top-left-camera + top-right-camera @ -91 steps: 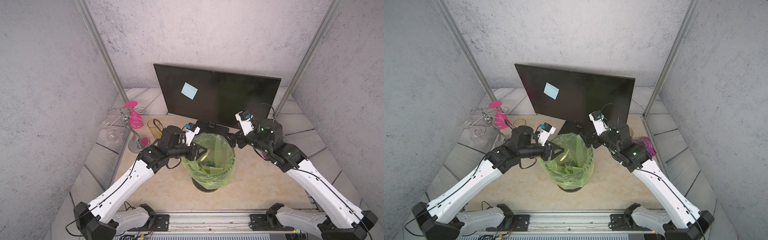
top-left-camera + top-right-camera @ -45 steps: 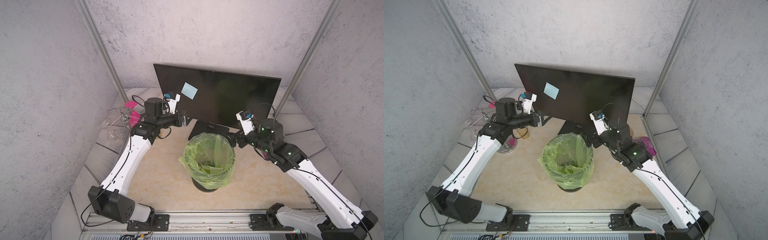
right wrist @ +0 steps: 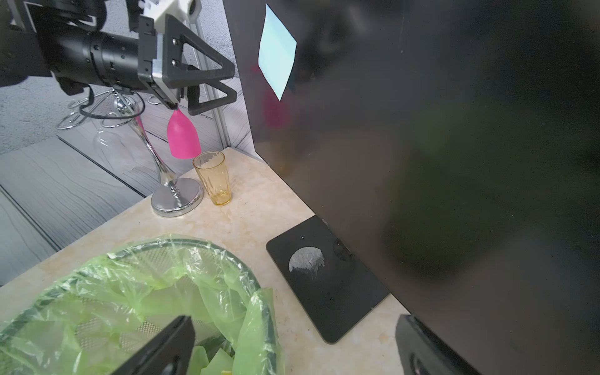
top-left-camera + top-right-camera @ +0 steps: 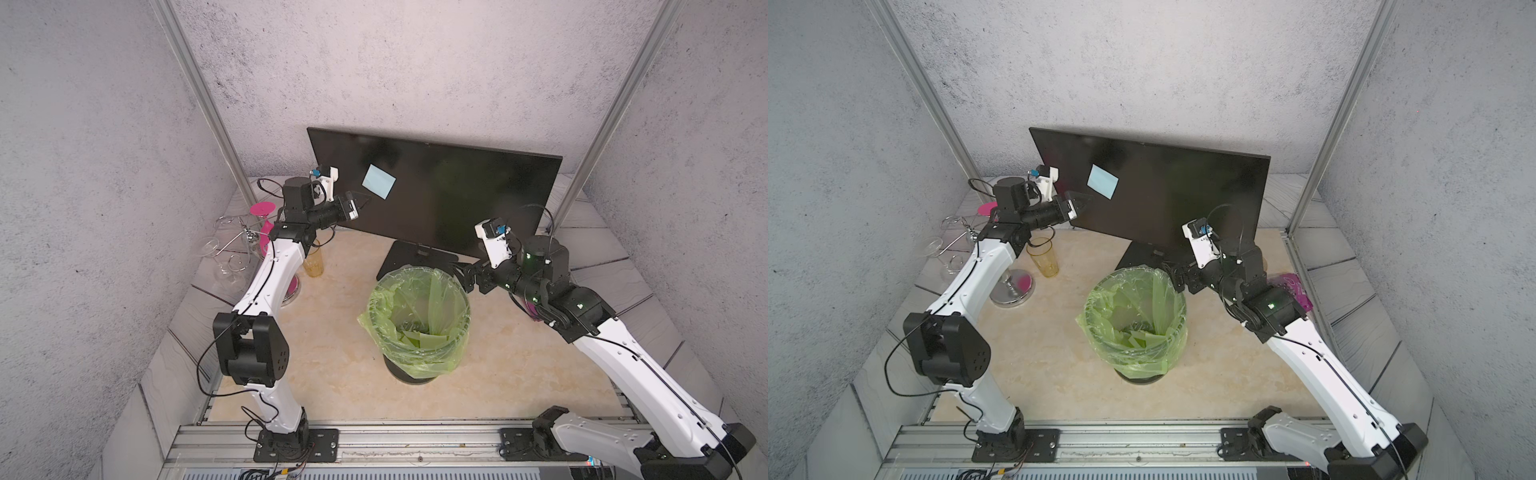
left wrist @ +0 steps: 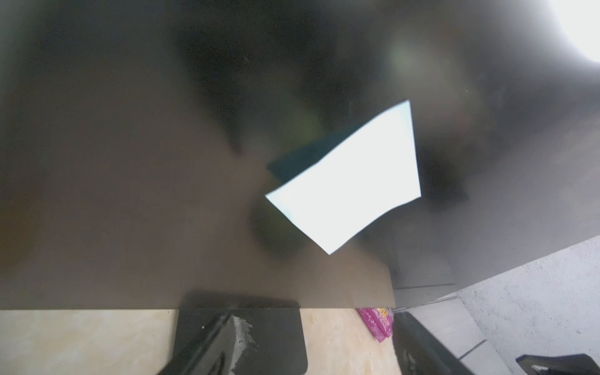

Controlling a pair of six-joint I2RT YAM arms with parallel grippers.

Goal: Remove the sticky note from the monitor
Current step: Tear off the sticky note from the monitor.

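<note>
The black monitor (image 4: 457, 199) (image 4: 1183, 195) stands at the back on its flat base (image 3: 324, 279). A pale blue sticky note (image 4: 378, 187) (image 4: 1102, 186) is stuck on the screen's upper left part, one corner curling off. My left gripper (image 4: 361, 201) (image 4: 1086, 200) is raised just left of the note, open and empty, its fingers apart in the right wrist view (image 3: 233, 82). The left wrist view faces the note (image 5: 350, 181) close up. My right gripper (image 4: 459, 270) (image 3: 295, 331) hangs open and empty between the bin rim and the monitor base.
A bin lined with a green bag (image 4: 370, 328) stands in front of the monitor. A chrome glass rack with a pink glass (image 3: 181, 136) and an amber cup (image 4: 313, 264) stand at the left. A pink packet (image 4: 1291, 286) lies at the right. Grey walls enclose the table.
My left arm has swung from over the bin up and left to the monitor beside the note, and its jaws have opened wider. The right arm has stayed still.
</note>
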